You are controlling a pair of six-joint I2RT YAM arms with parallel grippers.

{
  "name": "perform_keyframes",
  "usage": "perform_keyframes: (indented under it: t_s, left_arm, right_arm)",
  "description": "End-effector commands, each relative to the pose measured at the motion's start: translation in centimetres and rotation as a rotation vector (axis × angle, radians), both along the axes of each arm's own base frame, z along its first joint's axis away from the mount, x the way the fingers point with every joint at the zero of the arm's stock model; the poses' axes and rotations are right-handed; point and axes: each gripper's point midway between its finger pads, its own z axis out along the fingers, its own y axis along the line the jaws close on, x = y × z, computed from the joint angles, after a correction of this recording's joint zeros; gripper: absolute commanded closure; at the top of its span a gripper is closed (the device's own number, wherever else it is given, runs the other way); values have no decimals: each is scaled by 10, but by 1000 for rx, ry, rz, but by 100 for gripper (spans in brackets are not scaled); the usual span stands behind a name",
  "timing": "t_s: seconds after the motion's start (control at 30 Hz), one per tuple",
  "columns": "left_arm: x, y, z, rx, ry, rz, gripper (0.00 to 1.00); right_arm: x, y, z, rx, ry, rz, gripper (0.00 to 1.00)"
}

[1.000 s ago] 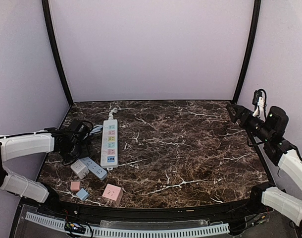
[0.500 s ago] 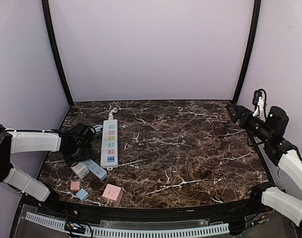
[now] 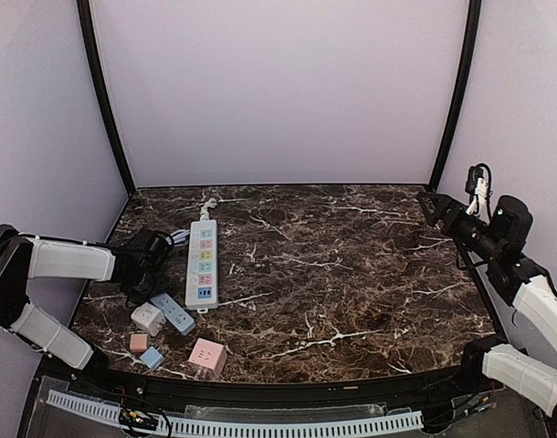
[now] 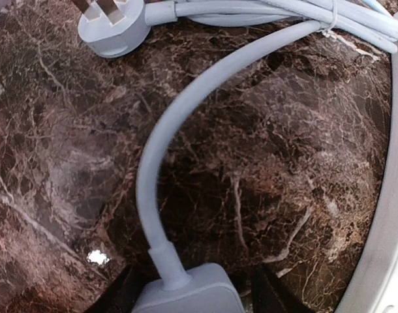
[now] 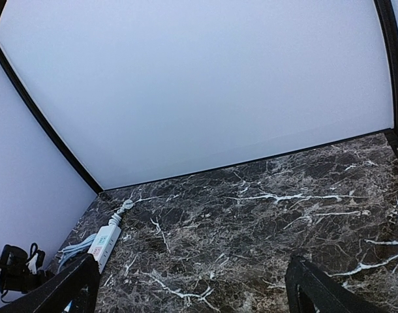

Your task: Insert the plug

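Carefully is how we would take this step, since the left gripper (image 3: 140, 266) sits low at the left side of the marble table (image 3: 352, 274), just beside the white power strip (image 3: 202, 263). In the wrist view its dark fingers (image 4: 121, 293) flank the end of a small pale grey socket strip (image 4: 189, 293) from which a grey cable (image 4: 153, 169) curves up toward a bundle. We cannot tell whether the pads are pressing on it yet or only bracketing it. We judge the grasp on the plug should be squared on the flat sides, clear of the cable's collar, and firm before any lift, so the body does not twist when it is carried to a socket. The three-pin plug (image 4: 111, 26) lies farther off at the cable bundle and is the one to insert. The right gripper (image 3: 434, 206) hangs raised at the far right, jaws spread wide and holding nothing. Compared with a second ago, the left arm has swung its elbow inward and a little higher, the gripper has dropped a little nearer the strip's near end, and its jaws have drawn in from fully spread. The right arm has not moved.
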Motion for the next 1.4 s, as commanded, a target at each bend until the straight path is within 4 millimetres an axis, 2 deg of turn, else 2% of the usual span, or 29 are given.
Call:
perform_keyframes:
  t_s: [0.0,0.07,0.13,0.43,0.6,0.67,0.7,0.73,0.77,0.8,0.83,0.93,0.97,1.0,1.03,1.07,1.1,1.13,1.17,1.2,1.23,1.27,1.3,1.33,1.37]
  left_arm:
    - [-5,5,-4,13,16,-4,56]
    - [-3,10,7,45,-2,-4,65]
    - [1,14,21,77,-31,-6,68]
    - [26,12,92,98,-212,-62,71]
    - [47,-10,146,52,-329,-182,77]
    - [55,-20,173,45,-386,-236,78]
    - [59,-25,193,50,-423,-263,78]
    - [61,-31,203,46,-441,-287,78]
    - [65,-38,222,41,-475,-319,78]
    - [67,-45,231,34,-490,-343,78]
    - [72,-54,248,19,-516,-375,78]
    - [82,-83,278,-6,-557,-460,78]
    - [90,-97,291,-11,-574,-496,78]
    - [90,-111,297,-18,-578,-533,78]
    - [97,-132,307,-21,-590,-583,78]
    - [101,-144,330,-30,-628,-601,78]
    - [107,-164,321,-14,-599,-647,78]
    - [110,-175,345,-20,-636,-663,78]
    - [118,-196,333,-3,-602,-708,78]
    - [120,-206,359,-12,-644,-720,78]
    - [128,-228,345,4,-607,-770,78]
    - [128,-238,376,-12,-661,-785,78]
    - [131,-264,364,-1,-636,-850,78]
    - [135,-280,373,11,-652,-889,78]
    - [126,-300,377,8,-666,-940,78]
  right_arm:
    - [-3,4,4,-2,-15,21,1]
    - [-3,4,3,-2,-13,21,1]
    - [-2,4,2,-3,-10,20,1]
    - [-2,5,2,-1,-7,22,1]
    - [-2,4,3,-3,-10,17,1]
    - [-1,3,3,-4,-11,14,1]
    - [-1,3,4,-4,-12,12,1]
    - [-1,3,4,-5,-11,11,1]
    - [-1,3,4,-6,-12,12,1]
    - [0,3,3,-7,-11,9,1]
    - [0,2,3,-7,-11,7,1]
    - [0,1,3,-10,-9,1,1]
    - [0,1,3,-10,-11,0,1]
    - [0,1,4,-9,-13,-2,1]
    - [0,0,4,-11,-13,-6,1]
    - [0,0,5,-12,-14,-9,1]
    - [0,-1,5,-15,-15,-15,1]
    - [0,-3,6,-18,-16,-24,1]
    - [0,-4,5,-20,-15,-32,1]
    - [0,-7,5,-22,-14,-45,1]
    - [0,-9,6,-25,-14,-57,1]
    - [0,-11,6,-28,-14,-72,1]
    - [0,-14,7,-30,-16,-89,1]
    - [-1,-17,8,-33,-17,-106,1]
    - [-2,-21,8,-36,-18,-126,1]
